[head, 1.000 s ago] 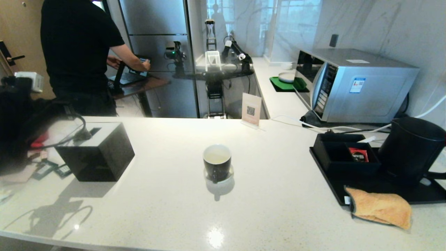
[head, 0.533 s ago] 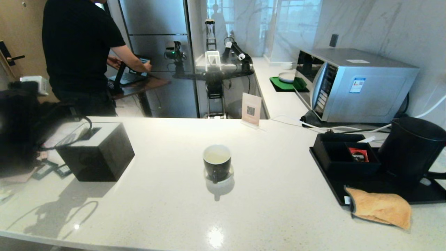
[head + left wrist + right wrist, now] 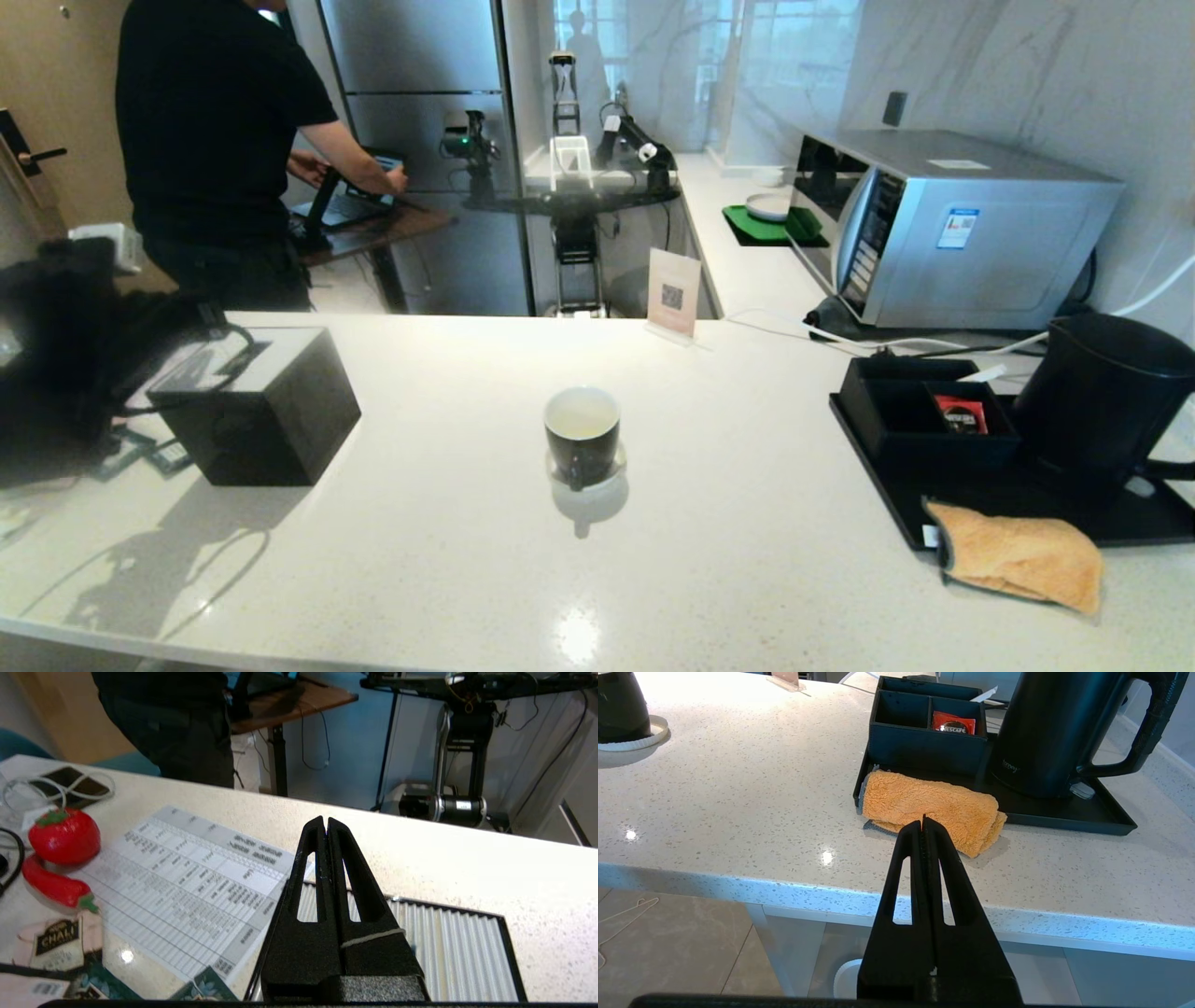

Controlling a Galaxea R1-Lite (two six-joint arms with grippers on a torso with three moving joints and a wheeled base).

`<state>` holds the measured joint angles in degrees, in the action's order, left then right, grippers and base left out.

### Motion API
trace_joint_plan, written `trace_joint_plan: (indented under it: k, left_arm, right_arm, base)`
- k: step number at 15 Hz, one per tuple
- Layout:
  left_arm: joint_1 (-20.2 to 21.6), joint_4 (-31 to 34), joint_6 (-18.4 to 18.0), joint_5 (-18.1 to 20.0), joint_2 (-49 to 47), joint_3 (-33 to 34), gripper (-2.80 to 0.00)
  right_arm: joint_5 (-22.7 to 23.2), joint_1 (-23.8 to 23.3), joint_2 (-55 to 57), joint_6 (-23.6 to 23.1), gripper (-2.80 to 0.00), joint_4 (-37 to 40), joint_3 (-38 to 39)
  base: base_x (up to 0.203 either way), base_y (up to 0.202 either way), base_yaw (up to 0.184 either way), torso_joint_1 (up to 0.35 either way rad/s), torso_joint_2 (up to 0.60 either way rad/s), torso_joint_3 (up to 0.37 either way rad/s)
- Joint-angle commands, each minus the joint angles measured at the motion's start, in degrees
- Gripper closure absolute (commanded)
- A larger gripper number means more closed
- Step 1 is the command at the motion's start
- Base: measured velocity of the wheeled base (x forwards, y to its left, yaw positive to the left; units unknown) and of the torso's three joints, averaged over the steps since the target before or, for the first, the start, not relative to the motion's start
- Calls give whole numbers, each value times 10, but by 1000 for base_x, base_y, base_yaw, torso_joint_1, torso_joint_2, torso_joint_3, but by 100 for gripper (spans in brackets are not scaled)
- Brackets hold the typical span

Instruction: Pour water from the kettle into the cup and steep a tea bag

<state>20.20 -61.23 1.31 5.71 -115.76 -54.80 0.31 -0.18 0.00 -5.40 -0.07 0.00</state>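
Hovering over the tissue box point(image 3: 420, 947), the left gripper point(image 3: 325, 822) is clenched tight, holding nothing.

White speckled stone counter point(image 3: 747, 579), glossy. At the middle, black cup point(image 3: 582, 435) on a small white coaster point(image 3: 609, 469). Well left of the cup, black cube box point(image 3: 257, 406), with printed sheet point(image 3: 187, 882), red tomato point(image 3: 64, 836) and chilli point(image 3: 53, 884) beyond. Well right of the cup, black tray point(image 3: 1046, 523) bearing kettle point(image 3: 1102, 397); orange cloth point(image 3: 1018, 555) overlapping the tray's near edge. Behind the cup, small card stand point(image 3: 674, 294), microwave point(image 3: 943, 229) farther right
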Motion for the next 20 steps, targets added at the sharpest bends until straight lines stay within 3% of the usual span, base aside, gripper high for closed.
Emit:
trace_joint_plan:
  k: [1, 14, 15, 20]
  left_arm:
    - [0, -4, 2, 1, -8, 7, 0]
    - [-1, -5, 2, 1, -18, 14, 0]
    - [-1, -5, 2, 1, -18, 14, -280]
    - [0, -6, -1, 3, -16, 17, -280]
  right_arm:
    - [0, 0, 1, 0, 0, 0, 0]
    - [0, 0, 0, 0, 0, 0, 0]
    - [0, 0, 0, 0, 0, 0, 0]
    - [0, 0, 0, 0, 0, 0, 0]
  base:
    - [0, 0, 0, 0, 0, 0]
    - [0, 0, 0, 0, 0, 0]
    - [0, 0, 0, 0, 0, 0]
    - [0, 0, 0, 0, 0, 0]
